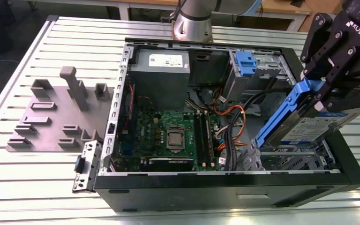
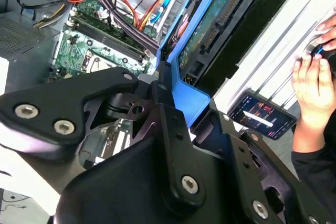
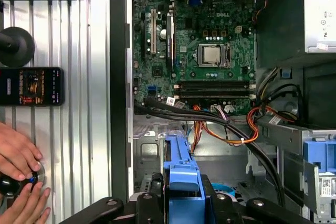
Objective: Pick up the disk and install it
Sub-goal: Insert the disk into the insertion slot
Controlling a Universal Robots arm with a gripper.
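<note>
The disk (image 1: 311, 129) has a smooth silver metal body, a glossy paper label and a bright blue moulded plastic carrier with a satin finish. The tool (image 1: 327, 89) is matt black, with bright metal screw heads on its links. The computer case (image 1: 230, 192) is matt black outside and bare grey sheet metal inside. Beneath the case, the counter (image 1: 17, 178) is ribbed, brushed light metal. Beside the case, the fixture plate (image 1: 48, 117) is matt grey.
</note>
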